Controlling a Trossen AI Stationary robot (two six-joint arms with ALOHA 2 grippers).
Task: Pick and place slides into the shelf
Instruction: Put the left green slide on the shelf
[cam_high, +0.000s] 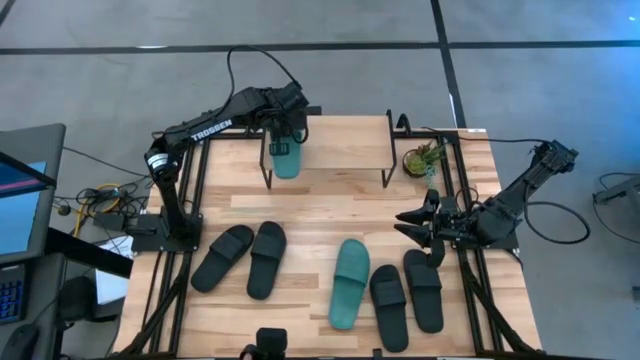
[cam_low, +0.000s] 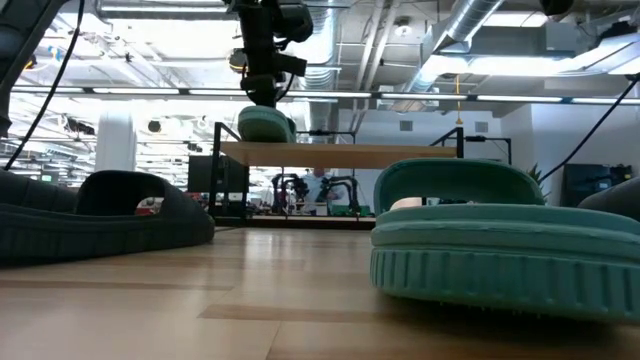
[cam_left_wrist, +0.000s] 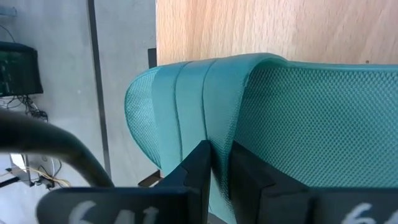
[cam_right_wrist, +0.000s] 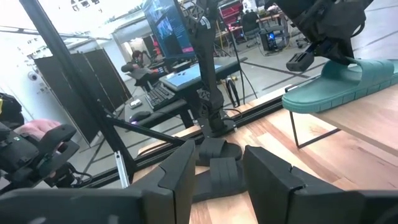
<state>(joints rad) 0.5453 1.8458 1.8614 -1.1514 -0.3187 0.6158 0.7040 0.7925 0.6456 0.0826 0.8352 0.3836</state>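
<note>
Where fingers (cam_left_wrist: 214, 165) pinch teal slide (cam_left_wrist: 298, 118), shelf (cam_high: 340, 140)

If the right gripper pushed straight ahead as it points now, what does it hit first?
Probably the left arm's base, beyond the black slides on the table; the right gripper, open, has bare tabletop before them. Depth is uncertain.

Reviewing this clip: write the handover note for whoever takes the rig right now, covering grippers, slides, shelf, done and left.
Left gripper: shut on a teal slide, pinching its strap over the shelf top, at the left end. The slide lies on the board, not yet released.
Right gripper: open, empty, waiting at the table's right side.
On the table: second teal slide, black pair at left, black pair at right.
Done: one teal slide brought to the shelf.
Left: let it go, then shelve the other five.
</note>
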